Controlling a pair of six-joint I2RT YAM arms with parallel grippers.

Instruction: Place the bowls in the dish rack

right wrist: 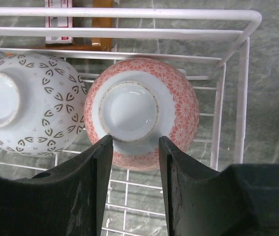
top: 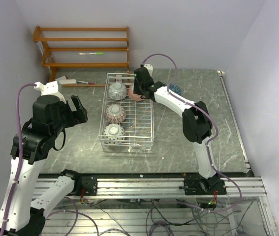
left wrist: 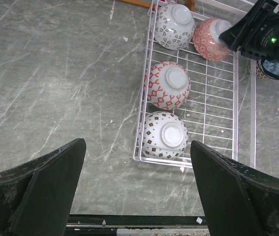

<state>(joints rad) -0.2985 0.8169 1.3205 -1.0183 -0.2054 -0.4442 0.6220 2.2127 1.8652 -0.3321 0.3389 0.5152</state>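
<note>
Top view. Dish rack (top: pixel 139 123) mid-worktop (top: pixel 193 157), four bowls foot-up inside. Pink bowl (right wrist: pixel 139 105) in rack's 1 o'clock corner; right claw (right wrist: pixel 135 142) part-closed, fingers open either side of its foot ring. Along the 9 o'clock side: grey-leaf bowl (top: pixel 117 90), red-pattern bowl (top: pixel 115 113), brown-dotted bowl (top: pixel 113 132). Blue bowl (top: pixel 175 89) on worktop, 3 o'clock of pink. Left claw (left wrist: pixel 137 145) wide apart, empty, at 9 o'clock of rack.

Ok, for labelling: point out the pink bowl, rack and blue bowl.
pink bowl (right wrist: pixel 129 108), right wrist view, upturned base.
rack (right wrist: pixel 129 13), right wrist view, far rim wire.
blue bowl (top: pixel 175 89), top view, patterned inside.
</note>
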